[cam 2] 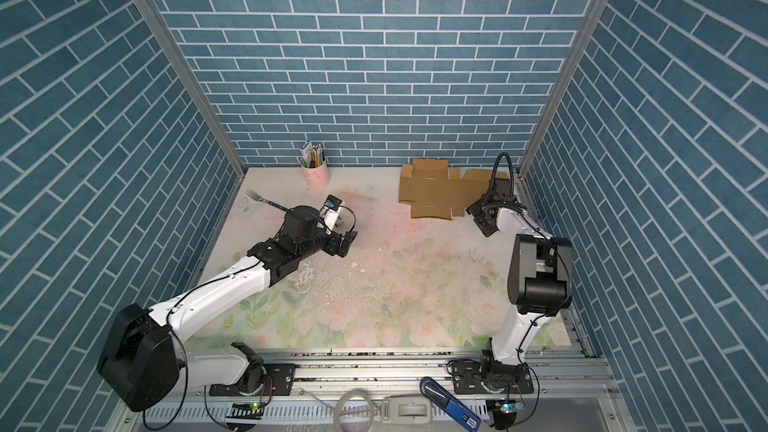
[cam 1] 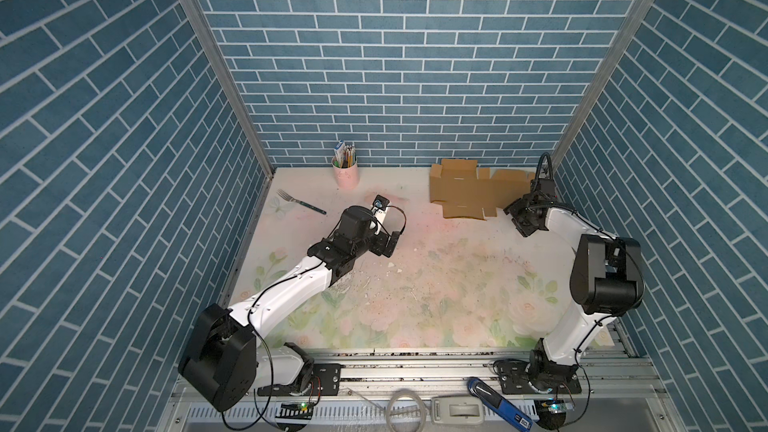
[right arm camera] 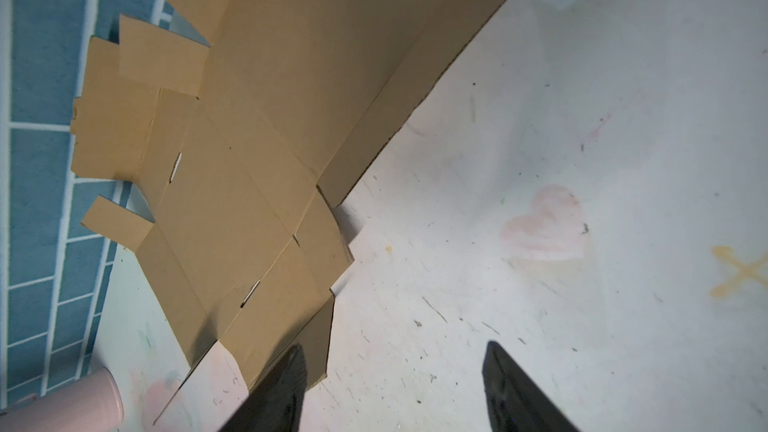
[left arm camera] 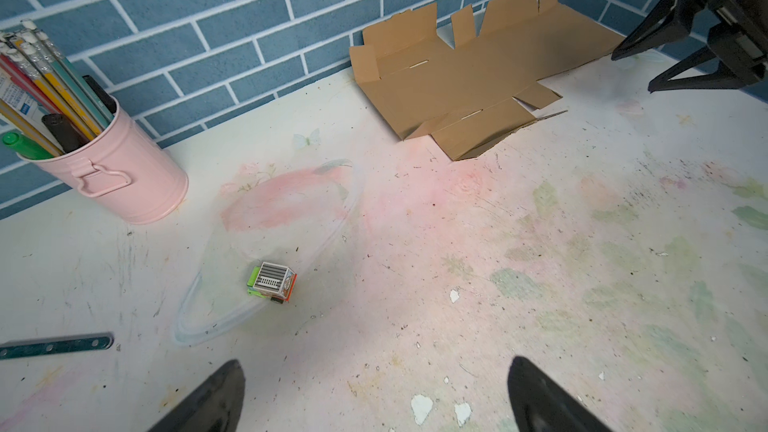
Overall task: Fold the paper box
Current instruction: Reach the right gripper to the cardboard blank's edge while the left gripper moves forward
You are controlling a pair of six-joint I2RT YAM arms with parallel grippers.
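Right gripper [right arm camera: 395, 392], jaws apart and empty, hangs just beside the flat paper box [cam 1: 465, 193] in the tabletop [cam 1: 436, 276] far right corner, possibly touching its near flap. Better to slide one finger under that edge before pinching. Left gripper [left arm camera: 376, 371] gapes, empty.

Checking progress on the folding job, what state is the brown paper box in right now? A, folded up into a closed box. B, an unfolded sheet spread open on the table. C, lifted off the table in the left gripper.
B: the paper box lies spread out on the table, its flaps and tabs not yet folded in.
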